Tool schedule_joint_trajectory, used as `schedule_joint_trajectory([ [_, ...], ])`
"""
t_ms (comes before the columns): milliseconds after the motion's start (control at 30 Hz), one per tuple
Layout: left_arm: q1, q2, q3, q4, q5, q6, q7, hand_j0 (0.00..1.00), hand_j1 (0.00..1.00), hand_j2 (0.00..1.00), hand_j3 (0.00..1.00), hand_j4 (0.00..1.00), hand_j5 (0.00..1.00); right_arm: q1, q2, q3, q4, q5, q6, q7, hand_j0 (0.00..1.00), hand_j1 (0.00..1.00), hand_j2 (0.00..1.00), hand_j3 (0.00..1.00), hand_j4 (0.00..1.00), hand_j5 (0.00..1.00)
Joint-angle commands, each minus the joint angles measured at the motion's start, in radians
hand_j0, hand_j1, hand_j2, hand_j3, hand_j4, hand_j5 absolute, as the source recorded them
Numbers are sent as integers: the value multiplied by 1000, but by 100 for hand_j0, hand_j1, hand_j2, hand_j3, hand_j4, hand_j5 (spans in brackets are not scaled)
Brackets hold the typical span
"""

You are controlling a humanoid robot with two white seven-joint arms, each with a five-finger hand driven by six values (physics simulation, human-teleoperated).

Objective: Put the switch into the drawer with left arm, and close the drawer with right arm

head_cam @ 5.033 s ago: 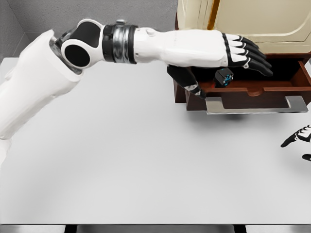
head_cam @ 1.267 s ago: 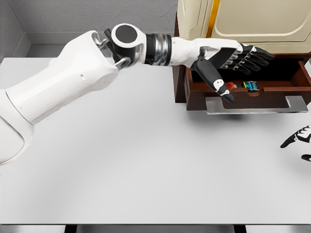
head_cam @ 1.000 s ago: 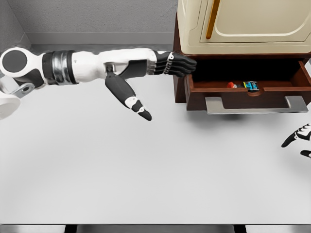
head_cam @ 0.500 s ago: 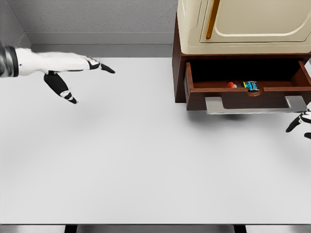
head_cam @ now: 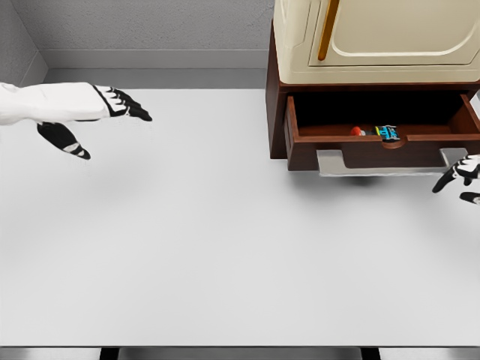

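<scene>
White desk (head_cam: 225,247) with a cream cabinet (head_cam: 375,41) at upper right, its brown drawer (head_cam: 300,139) open.

The left hand (head_cam: 90,112) hovers at upper left, fingers spread, empty. The right hand (head_cam: 463,176) shows only fingertips at the right edge beside the drawer's handle (head_cam: 337,161); its pose is unclear. The switch (head_cam: 387,133) lies inside the drawer.
</scene>
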Motion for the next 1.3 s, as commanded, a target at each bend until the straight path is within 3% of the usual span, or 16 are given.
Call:
schedule_joint_trajectory([
  [0,0,3,25,-29,6,1,0,100,100,100,100,100,100,0,1,25,1,10,-9,3,59,59,59,59,59,59],
  [100,-3,-23,29,-32,4,1,0,100,100,100,100,100,100,-63,1,106,21,12,-9,3,59,59,59,59,59,59],
  [133,2,-31,49,-27,3,1,0,100,100,100,100,100,100,-66,2,109,34,12,-9,3,59,59,59,59,59,59],
  [333,3,-11,14,-27,4,1,0,100,100,100,100,100,100,-78,7,130,67,18,-9,3,59,59,59,59,59,59],
  [400,15,-12,14,-32,4,1,0,100,100,100,100,100,100,-118,10,180,79,20,-9,3,59,59,59,59,59,59],
  [567,17,-14,14,-35,4,1,0,100,100,100,100,100,100,-178,27,190,94,21,-9,3,60,60,60,60,60,60],
  [733,17,-12,14,-35,4,1,0,100,100,100,100,100,100,-301,45,310,133,21,-9,3,60,60,60,60,60,60],
  [1033,17,-12,14,-34,4,1,0,100,100,100,100,100,100,-356,73,359,177,24,-9,3,60,60,60,60,60,60],
  [1167,17,-12,14,-34,4,1,0,100,100,100,100,100,100,-397,96,362,219,24,-9,3,60,60,60,60,60,60],
  [1267,20,-14,14,-34,4,1,0,100,100,100,100,100,100,-445,99,413,249,27,-9,3,60,60,60,60,60,60],
])
